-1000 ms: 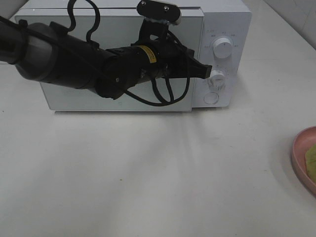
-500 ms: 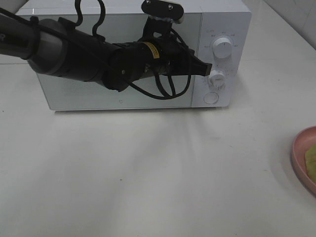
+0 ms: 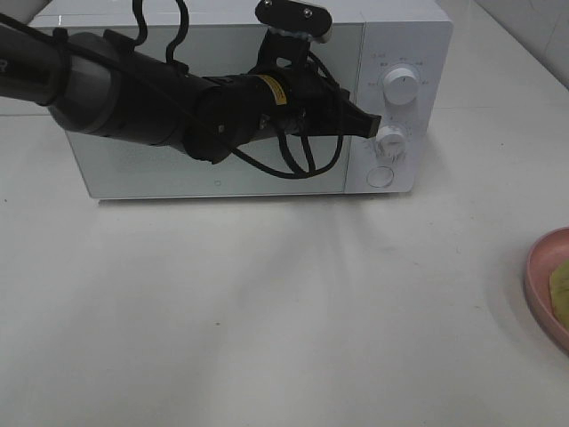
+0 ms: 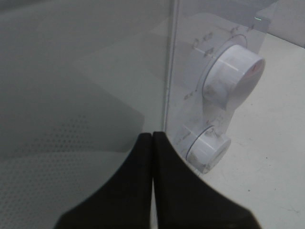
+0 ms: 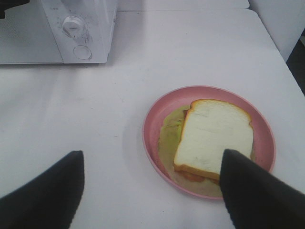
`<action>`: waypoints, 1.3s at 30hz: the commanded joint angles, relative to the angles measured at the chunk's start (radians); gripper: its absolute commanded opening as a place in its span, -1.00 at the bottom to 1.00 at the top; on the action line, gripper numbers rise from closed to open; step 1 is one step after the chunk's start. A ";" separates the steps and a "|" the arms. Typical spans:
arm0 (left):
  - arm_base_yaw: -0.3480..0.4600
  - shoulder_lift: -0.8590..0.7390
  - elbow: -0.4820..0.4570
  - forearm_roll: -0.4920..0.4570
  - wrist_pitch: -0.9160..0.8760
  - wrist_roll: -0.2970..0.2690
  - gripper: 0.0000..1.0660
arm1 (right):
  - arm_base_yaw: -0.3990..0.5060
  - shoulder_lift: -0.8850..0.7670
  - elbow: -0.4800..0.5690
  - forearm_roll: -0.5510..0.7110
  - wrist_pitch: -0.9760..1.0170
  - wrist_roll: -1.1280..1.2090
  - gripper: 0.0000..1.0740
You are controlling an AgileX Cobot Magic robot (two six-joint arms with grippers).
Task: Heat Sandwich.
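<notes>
While the left gripper, fingers pressed shut, points at the microwave door's edge, the sandwich lies well right of the microwave, beneath the wide-open right gripper.

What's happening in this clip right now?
The left hand, shut, is pressed up at the closed microwave's door edge beside the lower knob, apparently working to open it. The right hand hangs open above the sandwich on its pink plate; nothing is held yet.
</notes>
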 commanded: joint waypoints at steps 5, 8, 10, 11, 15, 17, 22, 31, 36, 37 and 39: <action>0.026 -0.051 -0.023 -0.048 0.042 -0.007 -1.00 | -0.006 -0.028 0.004 -0.001 -0.010 0.000 0.39; 0.002 -0.076 0.015 -0.047 0.025 0.000 -1.00 | -0.006 -0.028 0.004 -0.001 -0.010 0.000 0.39; -0.006 -0.095 0.056 -0.052 0.005 0.000 -1.00 | -0.006 -0.028 0.004 -0.001 -0.010 0.000 0.39; -0.012 -0.108 0.081 -0.057 -0.004 0.000 -1.00 | -0.006 -0.028 0.004 -0.001 -0.010 0.000 0.39; -0.022 -0.159 0.182 -0.075 -0.052 0.000 -1.00 | -0.006 -0.028 0.004 -0.001 -0.010 0.000 0.39; -0.025 -0.188 0.228 -0.074 -0.070 0.000 -1.00 | -0.006 -0.028 0.004 -0.001 -0.010 0.000 0.39; -0.028 -0.263 0.326 -0.074 -0.068 0.000 -1.00 | -0.006 -0.028 0.004 -0.001 -0.010 0.000 0.39; -0.028 -0.393 0.493 -0.054 -0.063 0.000 -1.00 | -0.006 -0.028 0.004 -0.001 -0.010 0.000 0.39; -0.028 -0.439 0.535 -0.066 0.085 0.000 -0.91 | -0.006 -0.028 0.004 -0.001 -0.010 0.000 0.39; -0.028 -0.455 0.535 -0.066 0.170 0.000 -0.62 | -0.006 -0.028 0.004 -0.001 -0.010 0.000 0.39; -0.028 -0.463 0.535 -0.066 0.203 0.000 -0.45 | -0.006 -0.028 0.004 -0.001 -0.010 0.000 0.39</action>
